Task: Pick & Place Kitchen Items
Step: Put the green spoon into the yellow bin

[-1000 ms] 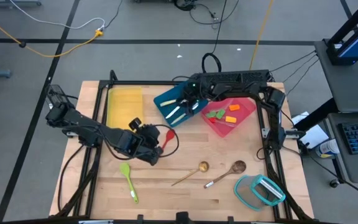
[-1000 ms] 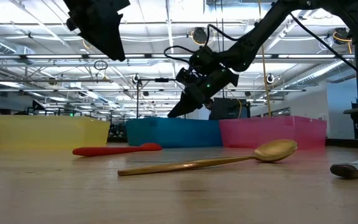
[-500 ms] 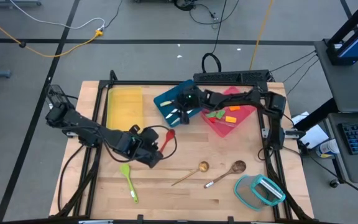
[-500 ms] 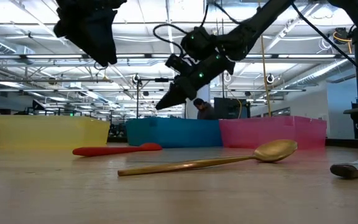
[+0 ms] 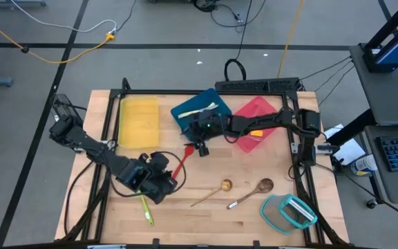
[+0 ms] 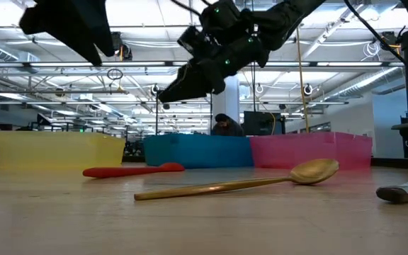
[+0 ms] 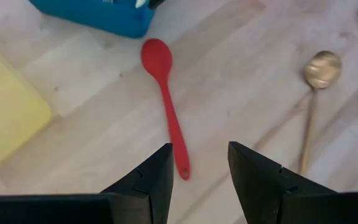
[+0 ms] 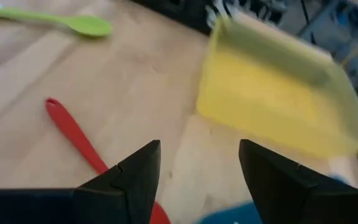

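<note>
A red spoon (image 5: 183, 158) lies flat on the wooden table (image 5: 206, 214), its head toward the blue tray (image 5: 197, 109); it also shows in the low view (image 6: 133, 170). My right gripper (image 5: 202, 146) hangs open and empty above the spoon's head; its wrist view shows the red spoon (image 8: 73, 140) between and beyond its open fingers (image 8: 197, 146). My left gripper (image 5: 155, 182) is open and empty above a green spoon (image 5: 144, 205) near the front left. Its wrist view (image 7: 201, 149) looks at the red spoon (image 7: 166, 106) and a gold spoon (image 7: 316, 81).
A gold spoon (image 5: 215, 191) and a wooden spoon (image 5: 253, 191) lie flat at the front middle. A teal-rimmed container (image 5: 287, 211) sits at the front right. A yellow tray (image 5: 138, 121), the blue tray with a cream piece, and a pink tray (image 5: 261, 114) line the far side.
My right gripper has gone from above the blue tray toward the table's near-left, out over the red spoon's head. My left gripper has gone toward the table's near edge, away from the red spoon and over the green spoon. No utensil but the cream piece in the blue tray has moved.
</note>
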Controlling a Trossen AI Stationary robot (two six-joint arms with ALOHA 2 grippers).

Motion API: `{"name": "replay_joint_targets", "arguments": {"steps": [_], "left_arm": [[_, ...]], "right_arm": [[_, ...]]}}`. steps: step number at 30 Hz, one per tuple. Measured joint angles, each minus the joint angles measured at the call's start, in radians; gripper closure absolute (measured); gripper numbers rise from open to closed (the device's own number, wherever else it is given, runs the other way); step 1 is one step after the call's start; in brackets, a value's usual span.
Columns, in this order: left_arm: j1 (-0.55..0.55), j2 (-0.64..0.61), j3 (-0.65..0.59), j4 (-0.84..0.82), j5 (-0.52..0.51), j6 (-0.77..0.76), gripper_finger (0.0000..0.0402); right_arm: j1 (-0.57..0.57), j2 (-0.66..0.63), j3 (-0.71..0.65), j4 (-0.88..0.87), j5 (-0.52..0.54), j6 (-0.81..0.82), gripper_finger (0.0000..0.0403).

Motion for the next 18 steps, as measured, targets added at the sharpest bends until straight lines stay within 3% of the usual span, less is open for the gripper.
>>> {"name": "replay_joint_targets", "arguments": {"steps": [14,18], "left_arm": [[-0.114,0.002,0.000,-0.001,0.002,-0.234,0.0243],[-0.135,0.002,0.000,-0.003,0.055,-0.298,0.0243]], "right_arm": [[0.104,0.000,0.001,0.080,0.000,-0.066,0.0197],[0.115,0.000,0.001,0.088,0.000,-0.066,0.0199]]}}
